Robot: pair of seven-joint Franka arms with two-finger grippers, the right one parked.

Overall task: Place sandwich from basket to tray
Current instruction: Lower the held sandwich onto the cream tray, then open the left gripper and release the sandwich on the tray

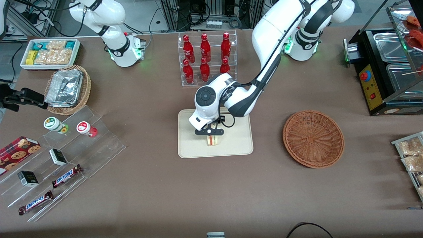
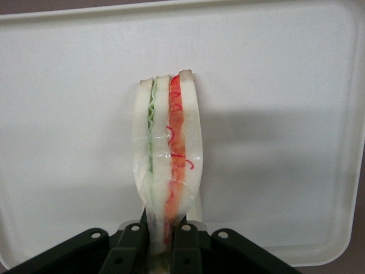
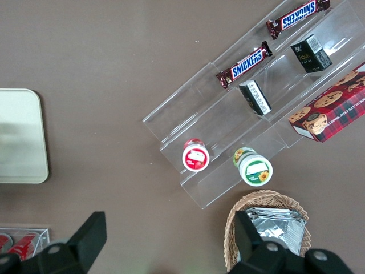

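Snickers bars (image 1: 35, 202) lie on a clear stepped display (image 1: 66, 158) at the lower left of the front frame, the things closest to that camera, with small dark boxes and a red cookie box (image 1: 16, 152) on the same steps. Higher in the frame, at its middle, the cream tray (image 1: 195, 148) sits flat on the brown surface (image 1: 211, 191). Over the tray's centre hangs the tool (image 1: 211, 135), its two black fingers (image 2: 134, 242) pressed in against the bread faces of the sandwich (image 1: 212, 140), so it is closed on the wedge. In the wrist view the sandwich stands on edge with its green and red filling stripes facing the lens, and the tray's pale floor spreads all around it; whether its lowest edge touches the tray cannot be made out. Toward the working arm's end of the surface, at the right of the front frame, lies the reddish-brown woven basket (image 1: 313, 138), well apart from the tray. Red bottles (image 1: 205, 58) in a clear rack stand above the tray in the frame, farther from the front camera.
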